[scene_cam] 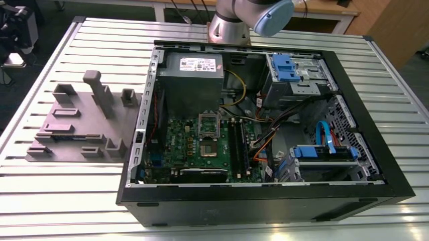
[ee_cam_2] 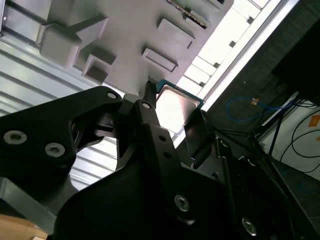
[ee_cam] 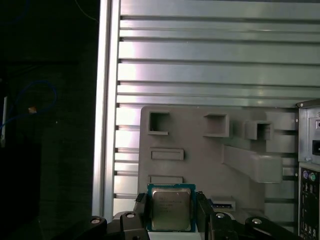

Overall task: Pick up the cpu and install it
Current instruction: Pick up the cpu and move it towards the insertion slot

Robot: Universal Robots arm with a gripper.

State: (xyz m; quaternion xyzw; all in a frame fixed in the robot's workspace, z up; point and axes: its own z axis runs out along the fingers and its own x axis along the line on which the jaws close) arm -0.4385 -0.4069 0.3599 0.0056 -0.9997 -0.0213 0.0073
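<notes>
Robot lifts processor: the black two-fingered gripper [ee_cam: 171,215] is clamped on the cpu [ee_cam: 171,207], a small square chip with a shiny silver-grey metal top and thin blue-green rim. It holds two opposite edges, probably to spare the underside. In both wrist views the chip sits just by an edge of the mauve-grey plastic tray [ee_cam: 200,150] with raised blocks, on the ribbed aluminium table [ee_cam: 200,50].
</notes>
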